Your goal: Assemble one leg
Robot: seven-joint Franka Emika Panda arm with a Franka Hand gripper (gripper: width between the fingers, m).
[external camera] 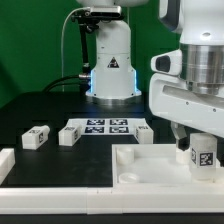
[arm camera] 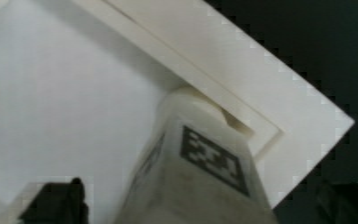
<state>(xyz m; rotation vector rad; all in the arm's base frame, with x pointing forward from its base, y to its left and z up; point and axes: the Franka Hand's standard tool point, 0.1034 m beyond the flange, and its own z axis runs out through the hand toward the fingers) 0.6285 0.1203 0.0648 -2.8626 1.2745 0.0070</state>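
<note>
gripper [external camera: 197,142]: open around leg [external camera: 203,156]; leg directly below wrist, long axis upright, tag facing camera. lower end at corner of white panel [external camera: 140,175], exterior view's right; touching or apart: cannot tell.

Exterior view: arm [external camera: 205,70] clipped by the top edge and the exterior view's right edge. The gripper [external camera: 200,146] is open, with one fingertip in view beside the leg [external camera: 204,156]. The panel [external camera: 150,172] runs off that right edge, and a white part [external camera: 5,162] is clipped at the left. Tags on the marker board [external camera: 100,127] are too small to read.

Wrist view: leg blurred, tag [arm camera: 213,160] unreadable, fingers [arm camera: 55,203] cut by the frame edge. Leg-to-panel seating hidden.
</note>
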